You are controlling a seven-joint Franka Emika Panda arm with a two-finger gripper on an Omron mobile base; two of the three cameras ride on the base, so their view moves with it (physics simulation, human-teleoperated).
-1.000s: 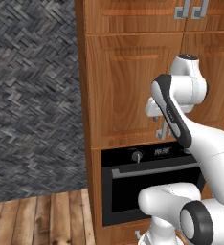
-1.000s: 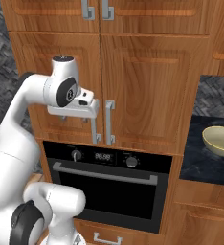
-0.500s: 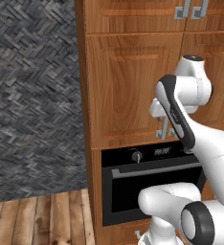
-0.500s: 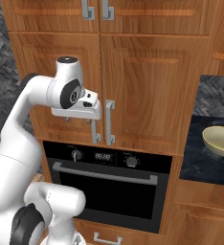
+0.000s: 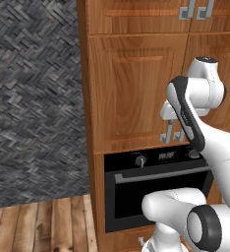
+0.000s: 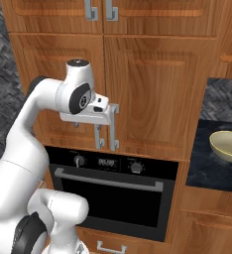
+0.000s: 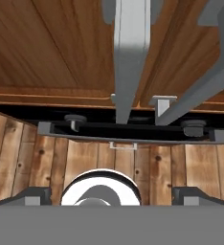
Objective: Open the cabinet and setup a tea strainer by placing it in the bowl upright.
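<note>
The claw point(image 6: 104, 113) is seen at the cabinet's point(image 6: 152, 89) centre seam, level with the upper part of the two vertical silver bar handles point(image 6: 113, 128). In the hand view one handle point(image 7: 130, 52) runs down the middle of the frame, just ahead of the camera, and the second handle point(image 7: 200, 91) slants off beside it. The fingertips are seen wide apart in the hand view, so the claw is open, not clamped on a handle.

Both tall doors are shut, their inner edges meeting flush at the seam. Directly below the cabinet's lower edge a black oven point(image 6: 113, 198) is set, its long bar handle standing proud of the front. Open wooden floor point(image 5: 43, 224) lies before the cabinet's left side, beside a dark woven wall point(image 5: 33, 98).

To the cabinet's right, a dark surface point(image 6: 207, 173) carries the beige bowl point(image 6: 228, 147), well apart from the claw. Above the cabinet, shorter wall-cabinet doors point(image 6: 138, 15) are closed.
</note>
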